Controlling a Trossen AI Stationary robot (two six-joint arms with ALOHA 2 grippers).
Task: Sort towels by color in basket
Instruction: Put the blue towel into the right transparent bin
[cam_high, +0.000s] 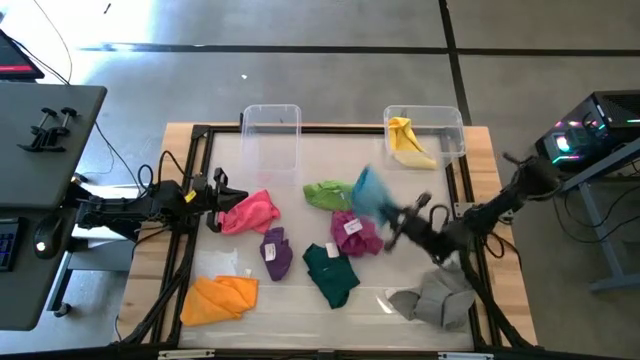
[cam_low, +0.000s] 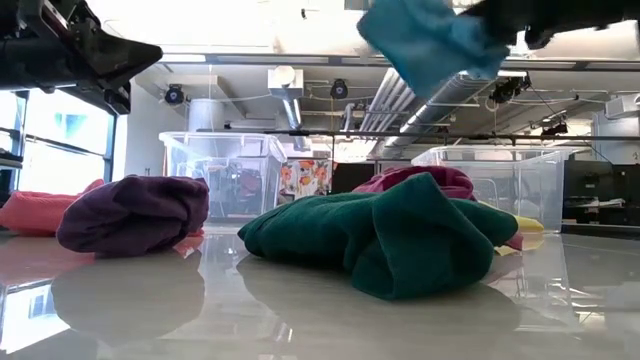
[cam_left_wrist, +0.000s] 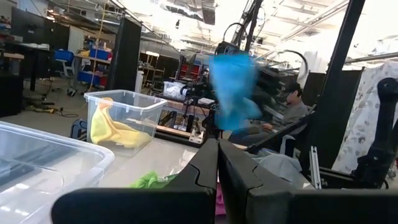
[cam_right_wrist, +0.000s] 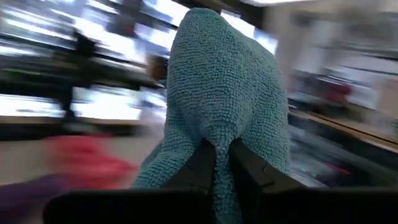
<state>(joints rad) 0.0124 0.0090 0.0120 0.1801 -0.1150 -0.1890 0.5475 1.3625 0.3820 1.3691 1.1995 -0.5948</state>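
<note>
My right gripper is shut on the light blue towel and holds it in the air over the table's middle right; the low view shows this towel well above the others. On the table lie the pink, light green, magenta, purple, dark green, orange and grey towels. A yellow towel lies in the far right bin. My left gripper waits shut at the table's left side, beside the pink towel. My right gripper pinches a bunched fold of the light blue towel between its two fingertips. The fingers point roughly level, toward the table's left. The towel spreads out beyond the fingertips, lifted clear of the table and of the other towels.
Two clear plastic bins stand at the table's far edge: the left one shows no towel in it, the right one holds the yellow towel. A black frame runs around the work area. A person sits beyond the table.
</note>
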